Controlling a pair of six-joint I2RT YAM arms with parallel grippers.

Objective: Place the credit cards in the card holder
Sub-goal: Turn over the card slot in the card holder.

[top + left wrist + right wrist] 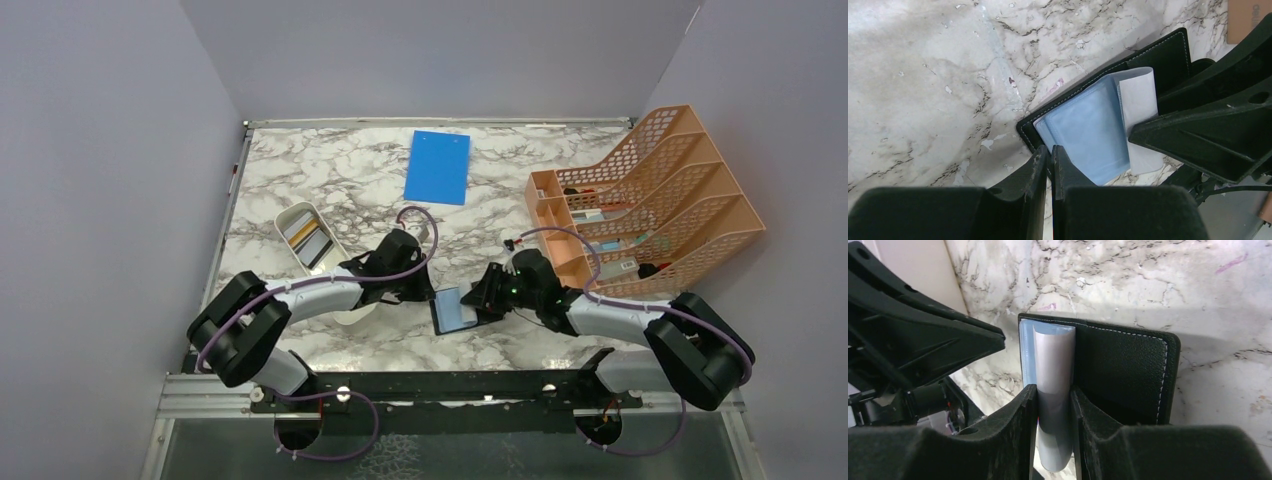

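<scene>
near the front, midway, the card holder lies open on the marble, with no card visible in it yet; the credit cards seem to sit in the white tray. the left gripper reaches in low and is pinched on the holder's edge; the right gripper is part open around one pale pocket leaf

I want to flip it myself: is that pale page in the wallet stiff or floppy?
Probably floppy: the pale page bows into a curve in the right gripper. Likely thin and light too: the blue pages beside it fan loosely from the black wallet.
</scene>
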